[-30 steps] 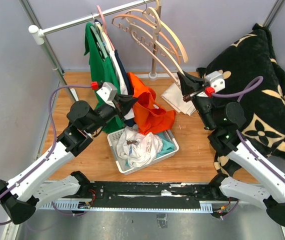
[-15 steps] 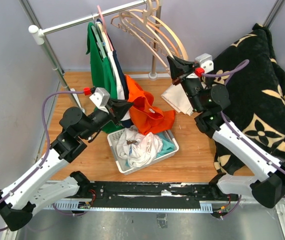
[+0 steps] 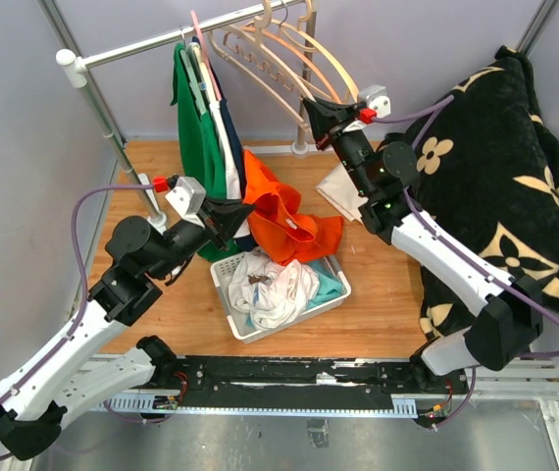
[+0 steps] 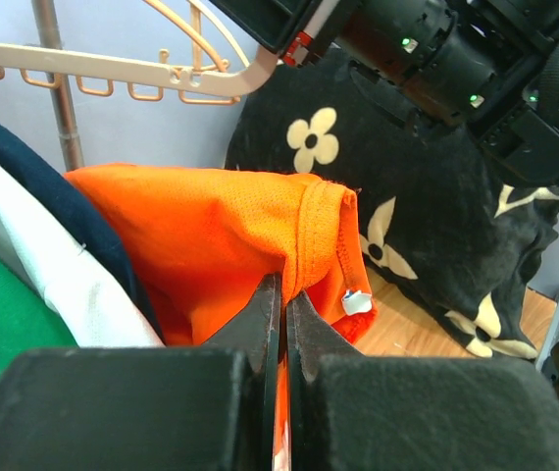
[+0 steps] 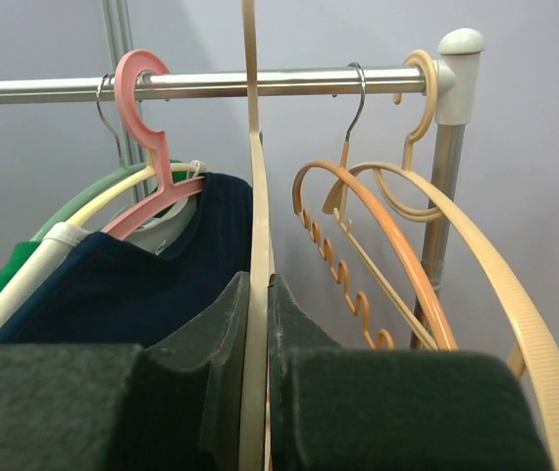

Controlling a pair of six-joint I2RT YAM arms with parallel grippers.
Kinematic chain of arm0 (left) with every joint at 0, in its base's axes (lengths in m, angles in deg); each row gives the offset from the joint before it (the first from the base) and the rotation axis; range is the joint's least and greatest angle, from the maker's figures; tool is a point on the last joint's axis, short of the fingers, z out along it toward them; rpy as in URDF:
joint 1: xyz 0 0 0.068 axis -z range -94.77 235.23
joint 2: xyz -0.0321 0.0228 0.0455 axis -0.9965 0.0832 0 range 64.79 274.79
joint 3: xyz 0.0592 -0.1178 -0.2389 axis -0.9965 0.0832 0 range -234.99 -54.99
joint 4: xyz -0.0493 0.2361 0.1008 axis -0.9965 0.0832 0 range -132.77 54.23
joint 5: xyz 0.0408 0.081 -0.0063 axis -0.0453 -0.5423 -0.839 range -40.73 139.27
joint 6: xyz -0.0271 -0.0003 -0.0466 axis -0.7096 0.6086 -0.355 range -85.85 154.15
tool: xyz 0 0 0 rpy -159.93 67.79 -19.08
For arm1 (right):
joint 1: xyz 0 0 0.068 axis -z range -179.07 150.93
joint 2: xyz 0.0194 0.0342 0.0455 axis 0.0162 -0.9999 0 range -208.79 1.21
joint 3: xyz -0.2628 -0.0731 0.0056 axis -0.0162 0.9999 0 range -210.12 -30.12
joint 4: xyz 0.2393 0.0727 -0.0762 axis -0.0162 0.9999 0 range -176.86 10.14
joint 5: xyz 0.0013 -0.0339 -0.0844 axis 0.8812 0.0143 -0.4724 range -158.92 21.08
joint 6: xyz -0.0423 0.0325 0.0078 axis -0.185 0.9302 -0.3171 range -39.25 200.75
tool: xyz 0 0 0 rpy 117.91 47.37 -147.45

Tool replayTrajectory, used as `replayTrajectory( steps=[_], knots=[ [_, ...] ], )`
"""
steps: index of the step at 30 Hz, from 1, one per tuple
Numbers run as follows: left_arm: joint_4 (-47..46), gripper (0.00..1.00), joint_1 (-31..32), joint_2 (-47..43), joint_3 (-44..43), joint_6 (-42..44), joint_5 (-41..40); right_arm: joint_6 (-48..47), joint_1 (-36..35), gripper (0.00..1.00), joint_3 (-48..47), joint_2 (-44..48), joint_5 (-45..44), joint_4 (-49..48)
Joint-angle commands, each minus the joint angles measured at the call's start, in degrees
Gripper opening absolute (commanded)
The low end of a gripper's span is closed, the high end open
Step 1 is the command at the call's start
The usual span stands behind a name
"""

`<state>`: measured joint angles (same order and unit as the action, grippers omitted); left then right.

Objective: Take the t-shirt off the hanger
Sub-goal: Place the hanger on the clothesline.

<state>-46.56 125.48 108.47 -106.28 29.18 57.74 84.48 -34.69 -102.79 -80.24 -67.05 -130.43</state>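
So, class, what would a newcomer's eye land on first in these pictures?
The bright orange t-shirt, mid-table behind the white basket, pinched in the left arm's shut jaws. Back near the rail, the right arm's jaws clamp a beige hanger. A black flowered blanket fills the right side.

The left gripper [image 3: 243, 205] reaches low, the right gripper [image 3: 313, 111] high, 2 sets of jaws clamped.

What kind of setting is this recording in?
Probably a robot test cell staged as a laundry or closet corner: a silver metal clothes rail hung with shirts and beige plastic hangers, a white plastic basket of clothes on a wooden tabletop, plain grey enclosure walls.
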Motion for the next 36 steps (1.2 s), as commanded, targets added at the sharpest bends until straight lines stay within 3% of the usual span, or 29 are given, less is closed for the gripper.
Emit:
replayTrajectory(
  steps=[1,11,22,23,29,36],
  knots=[
    [-0.31,0.00,0.00,-1.83,-0.65,0.31,-0.59,3.30,1.41,0.01,-4.94,-2.66,2.24,-4.94],
    [1.16,0.01,0.00,-3.54,-1.51,0.49,-1.24,7.30,2.01,0.01,-7.98,-9.75,3.76,-5.25],
    [-0.17,0.01,0.00,-3.74,-2.43,-0.12,-1.07,8.73,2.04,0.01,-4.24,-9.63,3.38,-5.43],
    [-0.57,0.01,0.00,-3.51,-2.68,-0.27,-0.89,8.70,2.11,0.05,-3.86,-9.37,3.18,-5.20],
    [-2.88,0.01,0.00,-1.25,-6.31,-0.50,-0.22,8.74,3.16,0.50,-1.79,-6.55,3.04,-3.79],
    [-5.63,0.00,0.00,2.29,-12.26,-0.32,-1.07,6.74,4.70,0.64,2.55,2.25,2.08,-2.41]
  ],
)
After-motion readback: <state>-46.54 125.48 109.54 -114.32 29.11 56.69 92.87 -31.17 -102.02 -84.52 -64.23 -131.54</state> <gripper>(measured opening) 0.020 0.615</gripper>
